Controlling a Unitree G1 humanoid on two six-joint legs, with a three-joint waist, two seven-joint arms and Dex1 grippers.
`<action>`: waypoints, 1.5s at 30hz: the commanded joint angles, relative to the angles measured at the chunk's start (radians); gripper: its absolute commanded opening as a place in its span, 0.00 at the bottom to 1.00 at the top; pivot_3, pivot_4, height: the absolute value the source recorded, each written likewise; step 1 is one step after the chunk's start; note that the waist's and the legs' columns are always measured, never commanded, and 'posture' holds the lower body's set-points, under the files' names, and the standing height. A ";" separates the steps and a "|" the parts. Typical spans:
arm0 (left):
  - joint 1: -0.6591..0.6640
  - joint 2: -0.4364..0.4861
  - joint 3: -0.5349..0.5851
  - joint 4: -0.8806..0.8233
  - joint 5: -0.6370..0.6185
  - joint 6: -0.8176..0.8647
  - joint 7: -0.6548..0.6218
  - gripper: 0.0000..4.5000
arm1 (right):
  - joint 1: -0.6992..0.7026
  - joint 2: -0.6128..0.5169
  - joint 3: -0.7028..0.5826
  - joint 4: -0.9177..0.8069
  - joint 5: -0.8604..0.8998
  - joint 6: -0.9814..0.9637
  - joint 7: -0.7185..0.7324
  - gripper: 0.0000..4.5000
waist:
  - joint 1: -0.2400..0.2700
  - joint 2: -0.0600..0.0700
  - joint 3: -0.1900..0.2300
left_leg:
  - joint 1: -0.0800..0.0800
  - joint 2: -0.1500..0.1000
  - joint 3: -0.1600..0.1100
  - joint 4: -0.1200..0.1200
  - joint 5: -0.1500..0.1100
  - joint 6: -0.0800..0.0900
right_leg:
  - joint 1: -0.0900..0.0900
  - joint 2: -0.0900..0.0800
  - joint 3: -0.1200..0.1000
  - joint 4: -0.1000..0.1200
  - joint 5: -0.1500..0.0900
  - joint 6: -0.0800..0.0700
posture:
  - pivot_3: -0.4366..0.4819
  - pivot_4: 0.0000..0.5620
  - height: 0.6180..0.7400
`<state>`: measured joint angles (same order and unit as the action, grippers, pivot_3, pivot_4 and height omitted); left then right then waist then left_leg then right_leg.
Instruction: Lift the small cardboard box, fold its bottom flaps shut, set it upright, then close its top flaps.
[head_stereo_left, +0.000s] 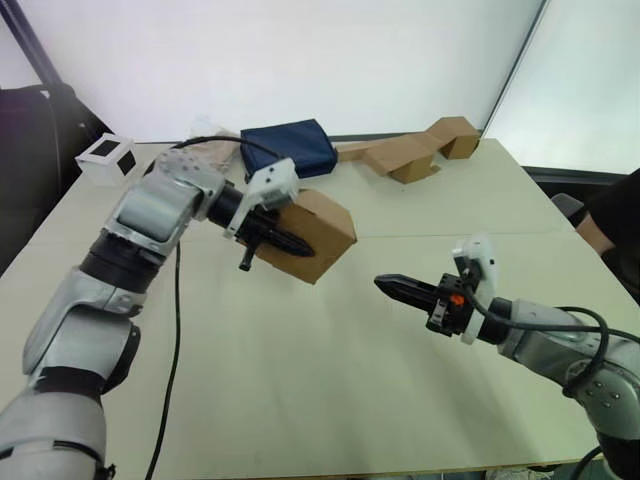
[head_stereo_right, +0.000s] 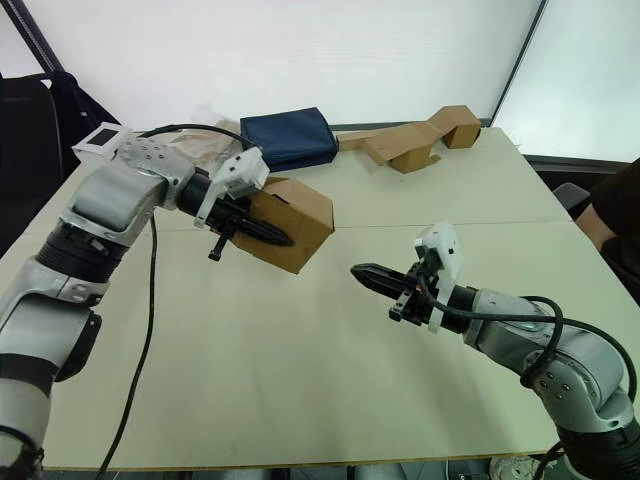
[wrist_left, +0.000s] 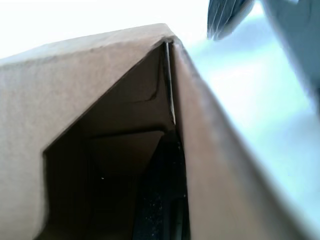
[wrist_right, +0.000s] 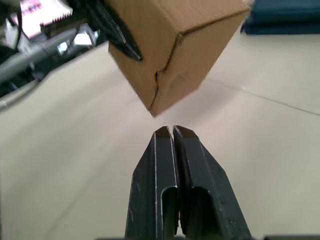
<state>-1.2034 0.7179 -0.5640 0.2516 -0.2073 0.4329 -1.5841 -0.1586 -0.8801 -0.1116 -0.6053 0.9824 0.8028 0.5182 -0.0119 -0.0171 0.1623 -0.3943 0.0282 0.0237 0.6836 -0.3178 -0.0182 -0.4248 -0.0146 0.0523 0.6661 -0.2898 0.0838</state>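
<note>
Left eye view: small cardboard box (head_stereo_left: 312, 236) is up off the table (head_stereo_left: 330, 400), tilted, at approx 11 o'clock from table centre. Left gripper (head_stereo_left: 272, 233) has it by one wall, one finger outside on the near face, the other apparently inside, clamped on that panel. Right gripper (head_stereo_left: 398, 288) sits at approx 4 o'clock from the box, near but apart, fingers pressed together w/ nothing between them, tips aimed at the box's low corner.

Handling, as a guess: thin corrugated, light, stiff across the panels but bends easily at the creases. A one-wall pinch lets it swing, so push flaps gently and near their hinge lines. You'd do best to take hold on a wall edge or corner, not mid-flap.

Contents: left wrist view looks into the box's open end; interior is dark, brown walls and an inner flap (wrist_left: 131, 150) folded in, nothing else visible in there but the left gripper's black finger. Which end is the bottom, can't tell.

Far side of table, 12 to 1 o'clock: navy fabric bag (head_stereo_left: 291, 147), long folded cardboard strip (head_stereo_left: 410, 152). White box w/ black square (head_stereo_left: 107, 158) at approx 10 o'clock.
</note>
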 joint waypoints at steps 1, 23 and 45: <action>-0.097 0.043 -0.180 -0.023 0.088 -0.111 -0.030 0.00 | 0.012 -0.052 0.028 -0.055 -0.107 -0.024 0.056 0.02 | -0.001 0.000 0.000 | 0.000 0.000 0.000 0.000 0.000 0.000 | 0.000 0.000 0.000 0.000 0.000 0.000 | 0.48 0.27 1.00; -0.232 0.011 -0.483 -0.043 -0.029 -0.135 -0.030 0.64 | 0.054 0.110 0.128 -0.080 -0.294 -0.028 0.000 0.00 | -0.004 -0.001 0.001 | 0.001 0.002 0.000 0.002 -0.001 0.002 | 0.000 0.003 0.003 0.002 0.000 0.000 | 0.48 0.27 1.00; 0.118 0.043 0.322 0.145 -0.359 0.128 0.390 0.27 | 0.019 0.167 0.280 -0.138 -0.308 0.061 0.055 0.00 | -0.013 0.000 0.000 | 0.003 0.005 0.000 0.003 -0.001 0.003 | 0.000 0.002 0.003 0.006 -0.001 -0.001 | 0.48 0.27 1.00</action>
<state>-1.1251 0.7587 -0.3323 0.4372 -0.5748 0.5740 -1.2760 -0.1261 -0.7224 0.1358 -0.7124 0.6862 0.8611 0.5757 -0.0251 -0.0167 0.1621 -0.3918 0.0338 0.0230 0.6862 -0.3191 -0.0159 -0.4260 -0.0122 0.0553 0.6721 -0.2903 0.0826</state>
